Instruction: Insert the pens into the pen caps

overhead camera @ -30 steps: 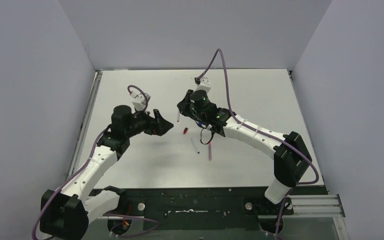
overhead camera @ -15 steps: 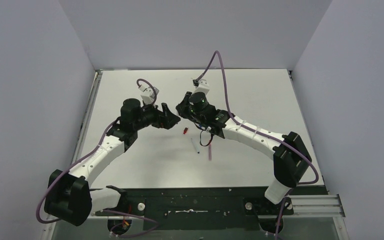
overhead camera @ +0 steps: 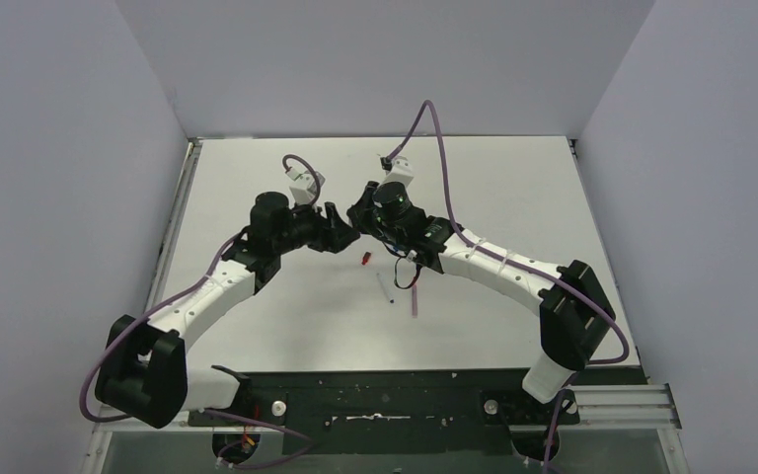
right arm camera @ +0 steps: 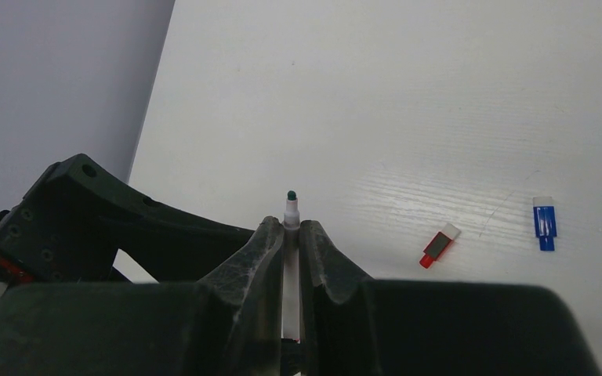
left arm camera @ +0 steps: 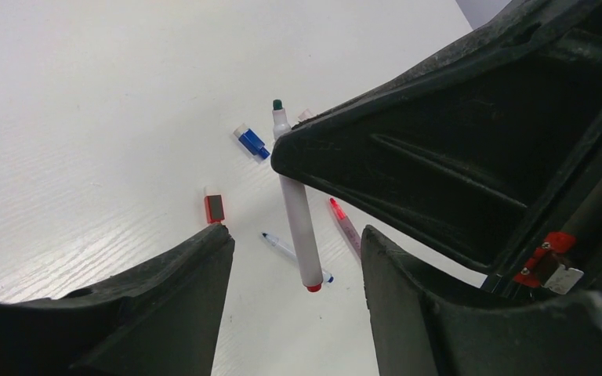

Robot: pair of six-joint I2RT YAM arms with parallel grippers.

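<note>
One thin whitish plastic pen, likely light and slick, is pinched near its tip by right fingers. Left fingers, at nine o'clock, gape.

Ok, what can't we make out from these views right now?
- Top view: held pen hidden between left gripper and right gripper; blue cap out of sight, presumably under the right arm.
- Right wrist: pen barrel behind its own fingers.
- Left wrist: pink pen partly behind a finger.
</note>
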